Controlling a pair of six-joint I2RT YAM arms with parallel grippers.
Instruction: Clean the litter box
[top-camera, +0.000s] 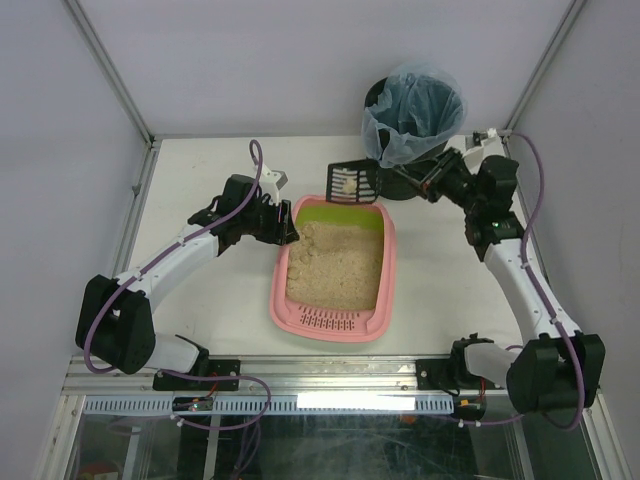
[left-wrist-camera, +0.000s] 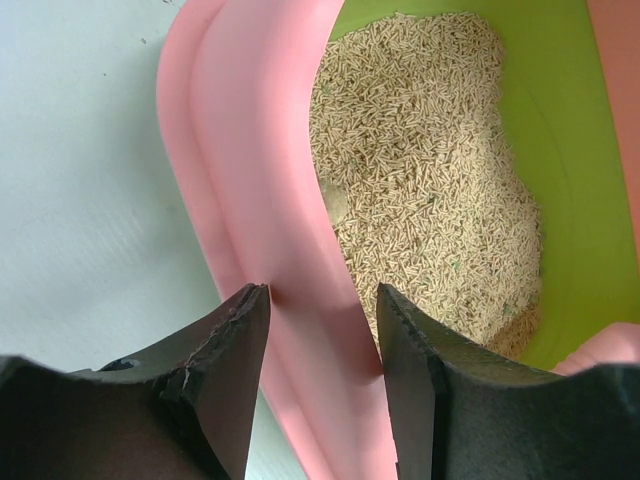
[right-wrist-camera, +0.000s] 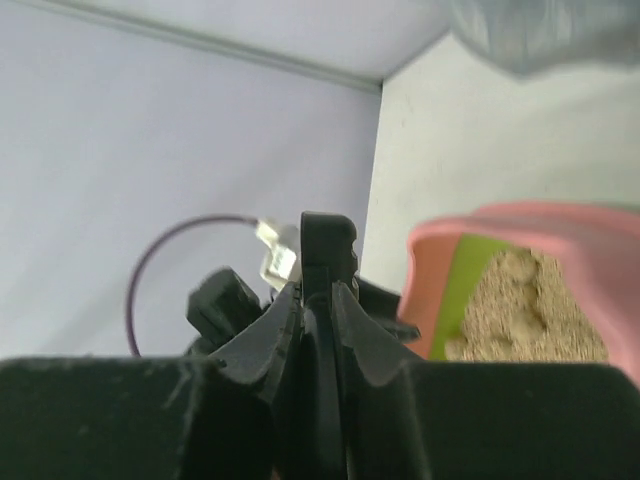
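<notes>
The pink litter box (top-camera: 330, 322) lies mid-table, with a lime-green far end and beige litter (top-camera: 335, 262) inside. My left gripper (top-camera: 285, 232) is part open around its left rim; the wrist view shows the pink rim (left-wrist-camera: 250, 150) filling the gap between the fingers of the left gripper (left-wrist-camera: 323, 295). A black slotted scoop (top-camera: 362, 178) hangs level over the box's far edge, carrying a pale clump (top-camera: 345, 184). My right gripper (top-camera: 425, 183) is shut on the scoop's handle (right-wrist-camera: 328, 250), with the right gripper (right-wrist-camera: 318, 290) pinching it from both sides. The litter box (right-wrist-camera: 520, 230) shows to its right in the right wrist view.
A black round bin (top-camera: 378, 98) lined with a bluish bag (top-camera: 415, 110) stands at the back right, just beyond the scoop. Grey walls close off the table's far and side edges. The bag's edge (right-wrist-camera: 545, 30) hangs at the top of the right wrist view.
</notes>
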